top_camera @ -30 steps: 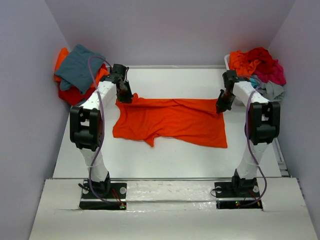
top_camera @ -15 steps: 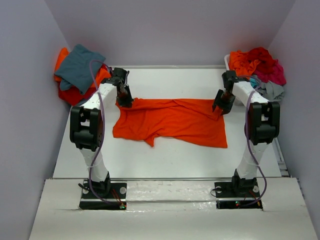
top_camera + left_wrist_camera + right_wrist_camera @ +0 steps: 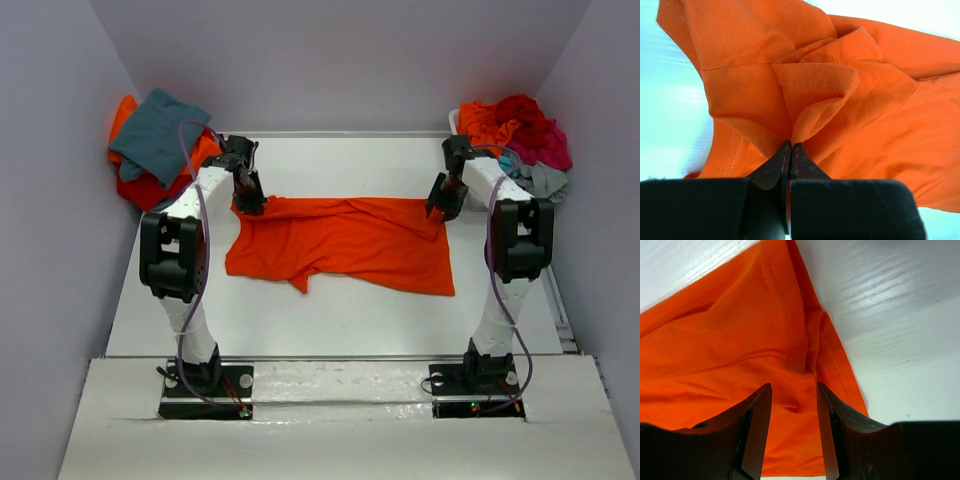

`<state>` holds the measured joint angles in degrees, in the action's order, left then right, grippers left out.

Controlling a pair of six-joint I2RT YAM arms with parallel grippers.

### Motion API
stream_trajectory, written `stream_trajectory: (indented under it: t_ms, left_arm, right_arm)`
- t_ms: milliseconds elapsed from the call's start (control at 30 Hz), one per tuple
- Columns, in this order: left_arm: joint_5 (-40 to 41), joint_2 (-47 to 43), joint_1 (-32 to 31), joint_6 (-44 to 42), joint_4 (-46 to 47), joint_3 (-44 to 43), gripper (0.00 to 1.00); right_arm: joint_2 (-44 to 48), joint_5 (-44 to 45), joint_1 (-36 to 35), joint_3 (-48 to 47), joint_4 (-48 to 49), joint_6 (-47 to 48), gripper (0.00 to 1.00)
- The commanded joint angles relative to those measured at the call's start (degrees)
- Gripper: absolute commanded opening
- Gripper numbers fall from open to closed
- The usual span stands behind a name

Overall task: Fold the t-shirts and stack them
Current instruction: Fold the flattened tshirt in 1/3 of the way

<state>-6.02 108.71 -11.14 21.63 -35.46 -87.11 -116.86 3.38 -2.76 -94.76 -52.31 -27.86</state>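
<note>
A bright orange t-shirt (image 3: 345,243) lies spread across the middle of the table. My left gripper (image 3: 248,200) sits at the shirt's far left corner, shut on a pinched fold of the orange cloth (image 3: 812,112). My right gripper (image 3: 441,208) hovers over the far right corner with its jaws open. In the right wrist view the hem seam (image 3: 799,375) runs between the two fingers, and nothing is held. More t-shirts sit in two piles: folded teal-grey, orange and red ones (image 3: 150,145) at the far left, a loose heap of orange, red, magenta and grey ones (image 3: 515,135) at the far right.
The loose heap at the far right sits in a white bin (image 3: 454,120). Grey walls close in the table on three sides. Bare white tabletop (image 3: 330,310) lies between the shirt and the arm bases.
My right gripper has let go of the shirt's far right corner, opened, and drawn slightly back. The left gripper keeps its hold and has barely moved.
</note>
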Motion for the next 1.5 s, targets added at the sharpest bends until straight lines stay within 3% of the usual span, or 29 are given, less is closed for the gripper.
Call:
stream_trajectory:
  t_ms: [0, 267, 1467]
  left_arm:
    - [-0.7, -4.2, 0.1, -0.5, -1.2, -2.0, 0.06]
    - [-0.7, -4.0, 0.1, -0.7, -1.5, -2.6, 0.06]
    - [-1.5, -2.4, 0.1, -1.1, -1.0, -3.4, 0.06]
  right_arm:
    - [-1.8, 2.9, -0.6, -4.6, 0.3, -0.4, 0.46]
    - [-5.4, 3.1, -0.6, -8.2, -0.8, -0.3, 0.44]
    - [-5.3, 2.7, -0.6, -4.2, -2.6, -0.5, 0.43]
